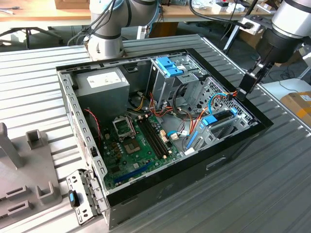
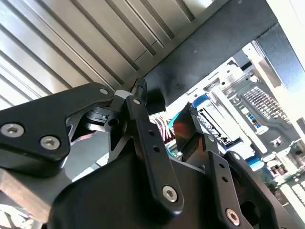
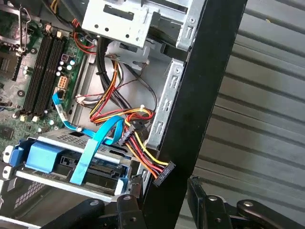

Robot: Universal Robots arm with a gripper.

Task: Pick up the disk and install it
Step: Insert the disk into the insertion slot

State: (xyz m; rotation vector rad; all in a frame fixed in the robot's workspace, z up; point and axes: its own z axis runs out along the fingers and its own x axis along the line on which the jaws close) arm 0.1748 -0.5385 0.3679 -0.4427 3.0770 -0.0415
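Inside, the open case [image 1: 187,170] (black-walled) holds the disk [image 1: 221,118].

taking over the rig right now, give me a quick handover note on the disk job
Gripper: open, empty, at the wall of the case on the exterior view's right.
Disk: in its light-blue bracket in a bay inside the case, with a blue cable crossing it; not gripped.
Done: no grasp shows.
Left: pick-up and install; whether the disk is already seated cannot be told.

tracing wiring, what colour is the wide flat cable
The flat cable is light blue, clearest in the first wrist view.
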